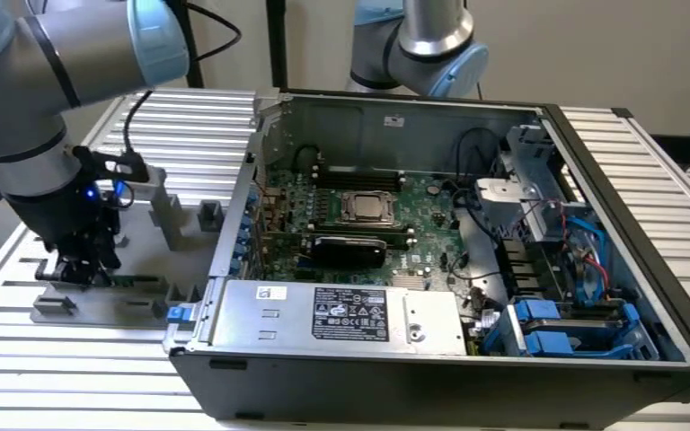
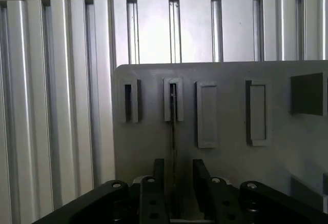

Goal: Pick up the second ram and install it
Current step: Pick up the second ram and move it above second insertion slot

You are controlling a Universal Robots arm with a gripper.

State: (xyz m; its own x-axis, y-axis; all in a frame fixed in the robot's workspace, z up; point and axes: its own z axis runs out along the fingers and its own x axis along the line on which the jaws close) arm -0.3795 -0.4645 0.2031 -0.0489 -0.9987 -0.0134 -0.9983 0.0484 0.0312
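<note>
Pincer [image 2: 176, 170] low over grey fixture tray [image 2: 228, 111], exterior view's left. Jaws apart, straddling second ram [image 2: 173, 126], which stands edge-on in tray slot; apparently no contact yet. Risk: off-centre closing tilts stick, binds it in slot.

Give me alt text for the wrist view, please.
The open pincer straddles the second ram, a thin stick seen edge-on, standing in a slot of the grey fixture tray. The tray rests on a ribbed aluminium table.
</note>
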